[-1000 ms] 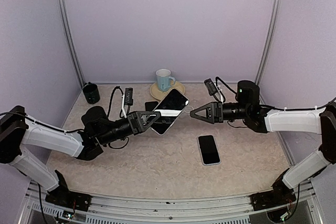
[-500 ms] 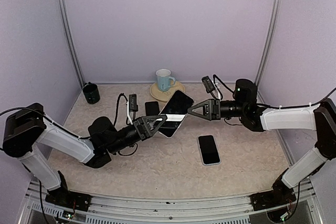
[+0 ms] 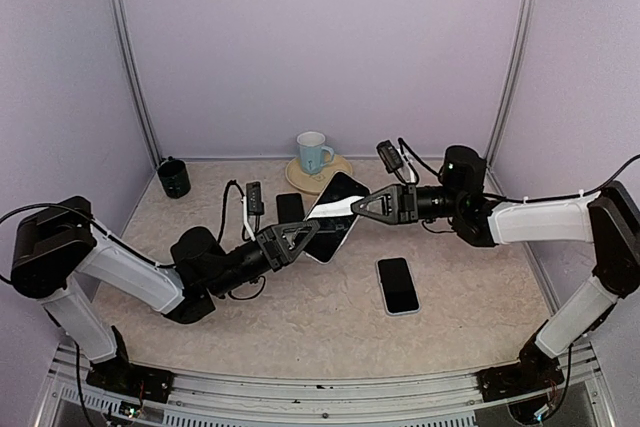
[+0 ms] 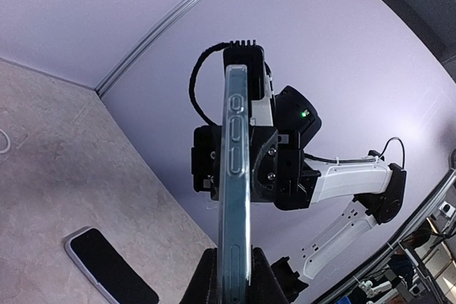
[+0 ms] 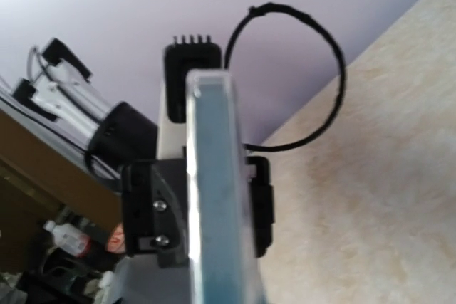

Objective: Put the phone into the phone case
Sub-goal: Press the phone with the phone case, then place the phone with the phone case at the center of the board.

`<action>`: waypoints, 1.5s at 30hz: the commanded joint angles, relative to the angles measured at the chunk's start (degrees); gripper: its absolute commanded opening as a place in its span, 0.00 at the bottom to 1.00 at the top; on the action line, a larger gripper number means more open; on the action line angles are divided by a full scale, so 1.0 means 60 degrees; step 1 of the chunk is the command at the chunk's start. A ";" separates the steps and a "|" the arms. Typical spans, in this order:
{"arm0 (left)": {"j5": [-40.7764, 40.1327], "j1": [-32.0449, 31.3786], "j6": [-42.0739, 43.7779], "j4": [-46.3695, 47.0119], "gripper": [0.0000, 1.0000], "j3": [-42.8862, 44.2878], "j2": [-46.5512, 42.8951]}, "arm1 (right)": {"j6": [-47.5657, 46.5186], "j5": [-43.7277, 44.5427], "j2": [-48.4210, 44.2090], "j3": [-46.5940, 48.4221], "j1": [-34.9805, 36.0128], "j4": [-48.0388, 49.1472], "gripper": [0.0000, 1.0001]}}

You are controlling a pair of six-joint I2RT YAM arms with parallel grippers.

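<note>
A phone case (image 3: 338, 195) with a pale blue rim and a dark face hangs tilted above the table, between both arms. Whether a phone sits in it I cannot tell. My left gripper (image 3: 312, 231) is shut on its lower end; in the left wrist view the fingers (image 4: 267, 279) pinch the case's (image 4: 234, 176) edge. My right gripper (image 3: 354, 209) is shut on the upper end. The right wrist view shows the case (image 5: 214, 176) edge-on, with the left gripper's body (image 5: 142, 204) behind it. A phone (image 3: 398, 285) with a pale rim lies flat, screen up, below the right gripper.
A pale blue mug (image 3: 313, 151) stands on a saucer (image 3: 335, 173) at the back. A dark cup (image 3: 173, 177) is at the back left. A small black slab (image 3: 289, 207) and cables (image 3: 243, 202) lie behind the left gripper. Lilac walls enclose the table.
My right gripper moved left up to the case and shut on its upper end. The left arm shifted forward and lowered a little, still holding the case.
</note>
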 commanded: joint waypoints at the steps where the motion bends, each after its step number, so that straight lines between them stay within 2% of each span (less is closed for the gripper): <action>1: 0.0124 -0.0100 0.0042 0.0765 0.06 0.0331 0.0021 | 0.0156 -0.0418 0.0244 0.0307 0.0142 0.0653 0.04; 4: 0.0416 -0.0100 0.0012 0.0524 0.25 0.0404 0.0055 | 0.0207 -0.0582 0.0222 0.0399 0.0142 0.0625 0.03; 7: 0.0766 -0.0100 0.0003 0.0181 0.36 0.0439 0.0027 | 0.0064 -0.0696 0.0144 0.0522 0.0122 0.0274 0.02; 11: 0.1219 0.0010 0.0081 -0.0385 0.41 0.0381 -0.0214 | -0.0567 -0.0822 0.0033 0.0781 0.0128 -0.0786 0.01; 16: 0.2803 0.0551 0.0197 -0.1632 0.41 0.0721 -0.0534 | -0.1355 -0.1332 -0.0037 0.1057 0.0107 -0.2175 0.01; 19: 0.3729 0.0767 0.0367 -0.2487 0.41 0.0982 -0.0698 | -0.1910 -0.1442 -0.0088 0.1129 0.0113 -0.3050 0.00; 25: 0.4209 0.0822 0.1122 -0.3998 0.40 0.1272 -0.1120 | -0.2289 -0.1600 -0.0263 0.0930 0.0113 -0.3491 0.00; 31: 0.4966 0.0895 0.1493 -0.5308 0.23 0.1990 -0.0975 | -0.2912 -0.1636 -0.0196 0.1096 0.0113 -0.4355 0.00; 36: 0.5212 0.0896 0.1587 -0.5633 0.17 0.2218 -0.0847 | -0.3826 -0.1592 -0.0145 0.1334 0.0111 -0.5629 0.00; 40: 0.5519 0.0861 0.1698 -0.6161 0.01 0.2606 -0.0522 | -0.4043 -0.1498 -0.0076 0.1391 0.0109 -0.5942 0.00; 41: 0.5506 0.0835 0.1718 -0.6299 0.00 0.2712 -0.0448 | -0.4060 -0.1479 -0.0050 0.1403 0.0111 -0.5966 0.01; 43: 0.5312 0.0783 0.1714 -0.6405 0.00 0.2794 -0.0301 | -0.4070 -0.1403 0.0005 0.1428 0.0112 -0.5995 0.04; 45: 0.4905 0.0765 0.1641 -0.6417 0.00 0.2778 -0.0212 | -0.4049 -0.1133 0.0021 0.1456 0.0113 -0.6039 0.16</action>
